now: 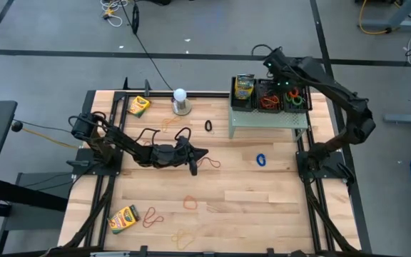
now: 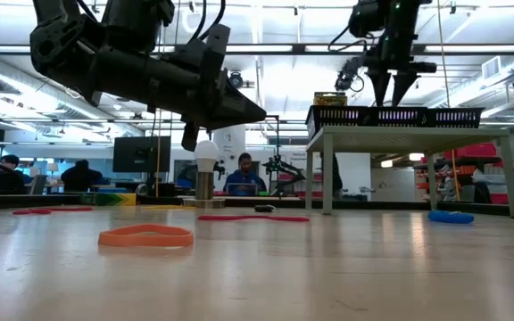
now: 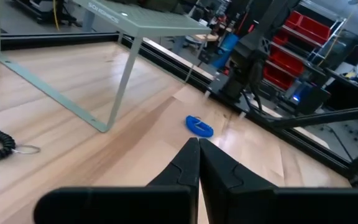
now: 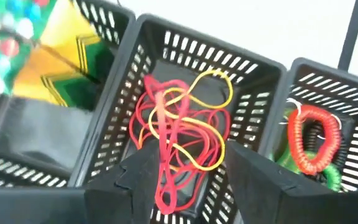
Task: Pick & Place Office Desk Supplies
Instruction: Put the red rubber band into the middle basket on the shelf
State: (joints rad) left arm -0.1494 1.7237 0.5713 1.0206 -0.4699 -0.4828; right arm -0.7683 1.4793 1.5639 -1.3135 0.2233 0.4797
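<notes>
This is a robotics lab or workshop. Behind the wooden worktop (image 1: 262, 193) sit people at monitors (image 2: 141, 153) under strip lights, with red storage bins (image 3: 316, 28) on racks and cables across the grey floor.

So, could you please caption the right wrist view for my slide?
Open right gripper above the middle basket holding tangled rubber bands.

Counter (image 1: 262, 200): pale wood planks, smooth, satin sheen in the low view. Riser (image 1: 268, 118): pale green perforated metal, matt. 3 baskets (image 4: 185, 50): black mesh, matt. Rubber bands (image 4: 179, 134): thin, smooth, slightly glossy. Crayon boxes (image 1: 138, 106): printed card, yellow and green. Coiled cords (image 4: 312, 140): glossy plastic. Right end effector (image 4: 185, 186): fingers matt black.
</notes>
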